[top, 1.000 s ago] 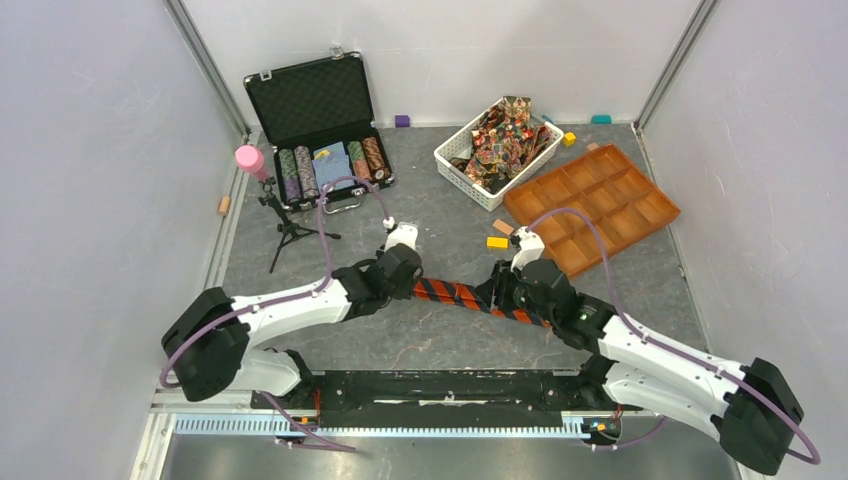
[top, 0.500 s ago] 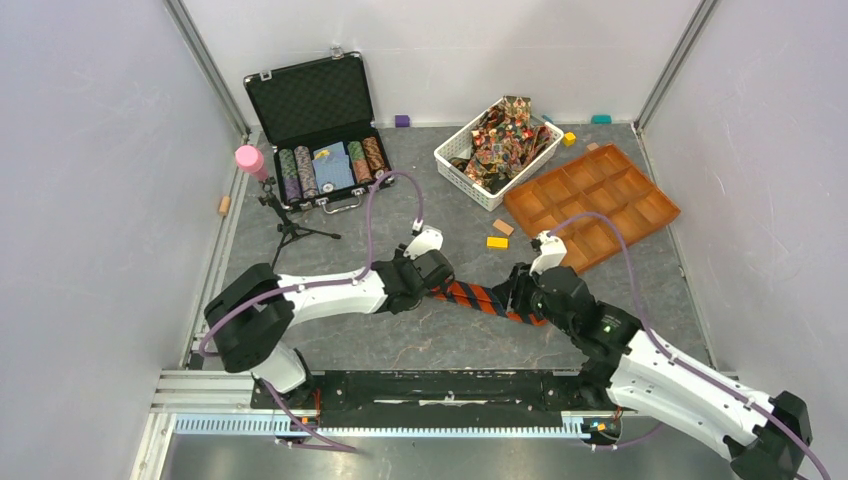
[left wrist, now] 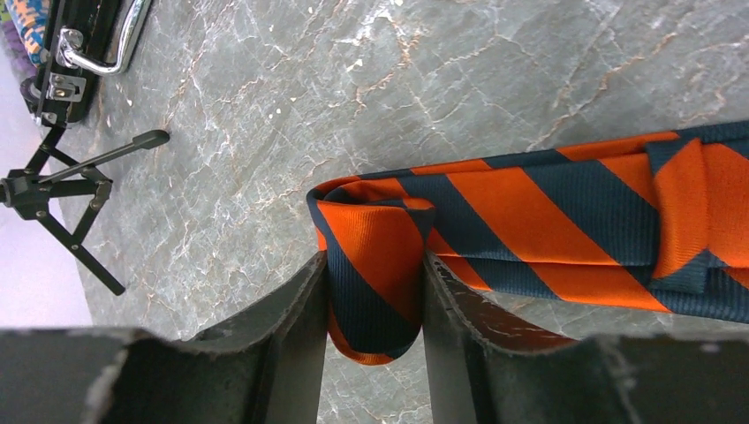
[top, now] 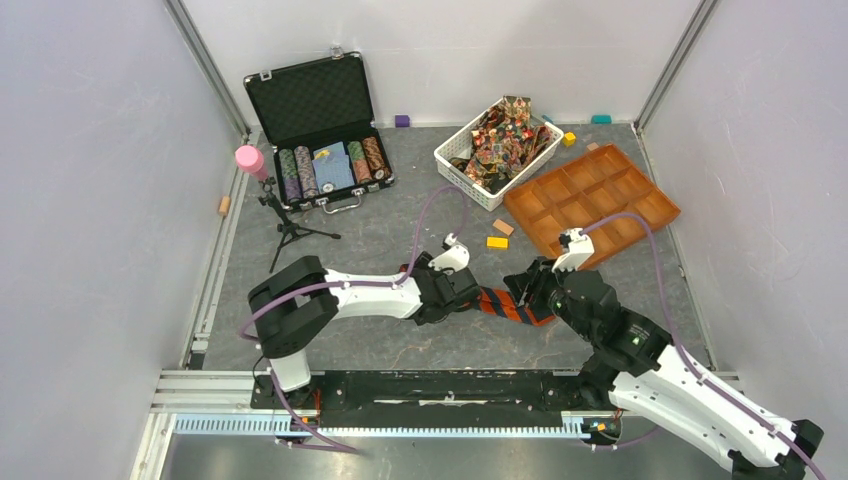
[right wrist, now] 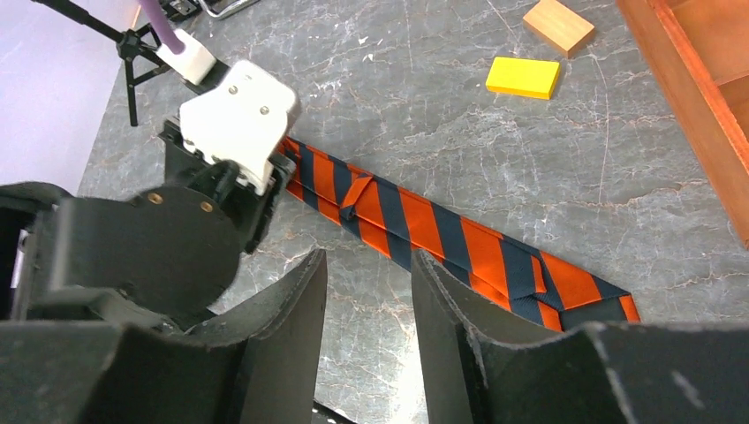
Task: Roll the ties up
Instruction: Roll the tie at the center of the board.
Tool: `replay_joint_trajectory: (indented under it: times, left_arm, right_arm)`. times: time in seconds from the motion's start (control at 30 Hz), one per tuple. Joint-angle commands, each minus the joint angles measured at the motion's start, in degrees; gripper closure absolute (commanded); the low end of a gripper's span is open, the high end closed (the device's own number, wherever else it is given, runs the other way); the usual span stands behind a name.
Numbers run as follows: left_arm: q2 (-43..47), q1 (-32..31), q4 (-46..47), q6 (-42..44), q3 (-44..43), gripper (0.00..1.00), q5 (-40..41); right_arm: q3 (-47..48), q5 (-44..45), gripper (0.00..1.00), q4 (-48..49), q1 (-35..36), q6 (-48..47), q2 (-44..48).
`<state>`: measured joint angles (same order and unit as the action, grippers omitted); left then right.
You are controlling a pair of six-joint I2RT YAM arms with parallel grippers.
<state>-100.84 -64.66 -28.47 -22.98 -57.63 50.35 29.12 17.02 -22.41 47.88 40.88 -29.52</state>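
Observation:
An orange-and-dark striped tie (top: 505, 304) lies folded on the grey table between my two arms. In the left wrist view its rolled end (left wrist: 375, 283) sits between my left fingers, and the left gripper (left wrist: 373, 305) is part open around it. The rest of the tie (left wrist: 583, 221) runs off to the right, flat on the table. The left gripper shows from above (top: 462, 290) at the tie's left end. My right gripper (right wrist: 366, 300) is open and empty, well above the table beside the tie (right wrist: 459, 238). More patterned ties (top: 505, 135) fill a white basket.
A white basket (top: 452, 165) stands at the back. An orange compartment tray (top: 640, 222) lies to its right. An open black case of poker chips (top: 320, 120) and a small tripod (top: 285, 225) are at the back left. A yellow block (top: 497, 242) and a wooden block (top: 503, 227) lie near the tie.
My left gripper has turned, its body swinging to the right over the tie, so less tie shows between the arms. My right arm has shifted to the right and back.

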Motion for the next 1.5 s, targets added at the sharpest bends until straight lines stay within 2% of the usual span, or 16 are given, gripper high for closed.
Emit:
replay_joint_trajectory:
  times: [0.0,0.17,0.27,0.77,1.47]
  left_arm:
    - [-2.5,-2.0,-2.5,0.7,-3.2,0.51,3.1]
    - [-4.0,-3.2,-4.5,-0.5,-5.7,0.40,3.8]
    - [-4.5,-3.6,-5.2,-1.1,-6.6,0.37,4.1]
    - [-5.0,-5.0,-7.6,-4.9,-8.9,0.35,2.3]
    - [-6.9,-6.7,-6.1,-9.4,-10.4,0.35,-3.4]
  right_arm:
    - [2.5,2.1,0.53,-1.4,0.0,1.0,0.9]
    - [2.9,1.9,0.52,-1.8,0.0,2.2,2.0]
    - [3.6,2.4,0.51,-2.1,0.1,2.3,2.8]
    - [3.7,3.5,0.48,-3.5,0.0,2.5,3.7]
    - [3.8,5.0,0.47,-5.5,0.1,2.7,4.5]
